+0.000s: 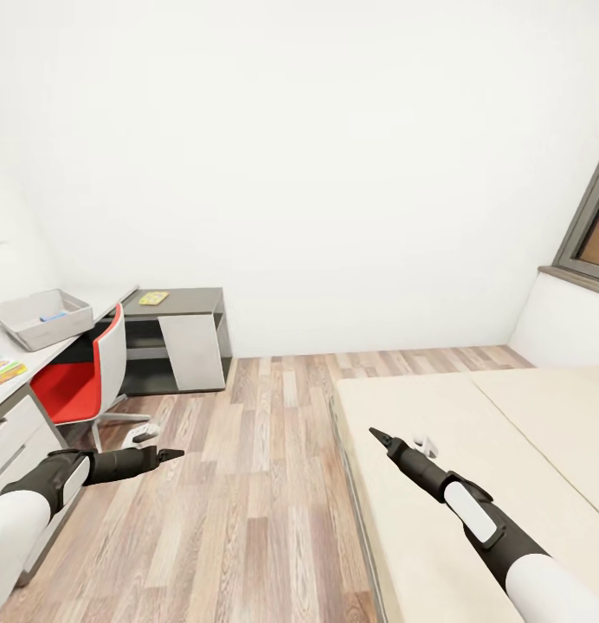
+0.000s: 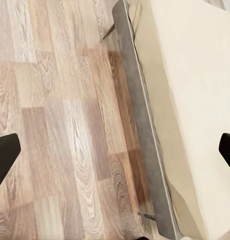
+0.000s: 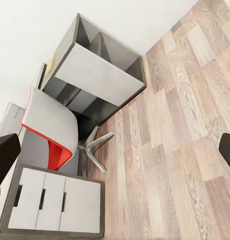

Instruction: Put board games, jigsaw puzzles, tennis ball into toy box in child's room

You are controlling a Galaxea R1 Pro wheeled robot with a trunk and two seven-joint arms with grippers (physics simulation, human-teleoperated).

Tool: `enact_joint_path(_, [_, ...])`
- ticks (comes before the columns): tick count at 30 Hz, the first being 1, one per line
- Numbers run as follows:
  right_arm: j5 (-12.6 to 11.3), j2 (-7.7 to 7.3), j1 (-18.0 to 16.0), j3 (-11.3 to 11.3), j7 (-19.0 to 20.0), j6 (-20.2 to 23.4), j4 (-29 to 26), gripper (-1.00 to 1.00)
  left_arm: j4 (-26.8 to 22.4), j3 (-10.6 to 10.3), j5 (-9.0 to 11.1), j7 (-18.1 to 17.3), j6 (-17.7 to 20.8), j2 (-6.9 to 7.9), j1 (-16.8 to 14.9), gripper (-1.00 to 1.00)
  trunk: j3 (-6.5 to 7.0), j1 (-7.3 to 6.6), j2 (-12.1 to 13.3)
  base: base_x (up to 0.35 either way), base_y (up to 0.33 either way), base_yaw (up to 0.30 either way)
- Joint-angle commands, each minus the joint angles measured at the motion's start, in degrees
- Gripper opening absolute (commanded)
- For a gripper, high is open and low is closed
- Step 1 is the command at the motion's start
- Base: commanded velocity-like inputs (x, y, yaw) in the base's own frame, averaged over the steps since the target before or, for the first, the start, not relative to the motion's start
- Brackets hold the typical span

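Note:
The pale toy box (image 1: 40,317) stands on the light table (image 1: 48,353) at the left, with something blue inside it. A flat colourful printed thing (image 1: 2,370) lies on the table at the frame's edge; I cannot tell whether it is a board game or a jigsaw puzzle. The beige bed (image 1: 473,433) fills the right, its visible part bare. The tennis ball is out of view. My left gripper (image 1: 174,453) (image 2: 115,152) hangs open over the floor beside the bed (image 2: 194,90). Just above the bed's near edge, my right gripper (image 1: 377,435) (image 3: 115,150) is open and holds nothing.
A red and grey chair (image 1: 83,376) (image 3: 47,125) is tucked at the table, whose drawers (image 3: 55,205) face the floor. A low dark grey cabinet (image 1: 174,342) (image 3: 95,75) against the wall carries a flat yellow item (image 1: 152,298). Wood floor (image 1: 256,484) runs between table and bed.

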Motion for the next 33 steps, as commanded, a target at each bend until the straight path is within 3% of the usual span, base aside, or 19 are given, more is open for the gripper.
enact_joint_path(1, [-0.57, -0.07, -0.06, 0.24, 0.02, 0.18, 0.00, 1.00, -0.06, 0.49, -0.58, -0.31, 0.36, -0.03, -0.05, 1.00, -0.13, 0.04, -0.13, 0.000, 0.000, 0.004])
enact_joint_path(15, [-0.57, -0.07, -0.07, 0.24, 0.02, 0.18, -0.02, 1.00, -0.06, 0.44, -0.58, -0.31, 0.36, -0.34, -0.05, 1.00, -0.13, 0.04, -0.13, 0.000, -0.119, 0.001])
enact_joint_path(33, [-0.57, -0.13, -0.08, 0.24, 0.07, -0.31, -0.02, 1.00, -0.06, 0.49, -0.58, -0.31, 0.36, -0.38, -0.05, 1.00, -0.10, 0.04, -0.13, 0.000, -0.013, 0.015])
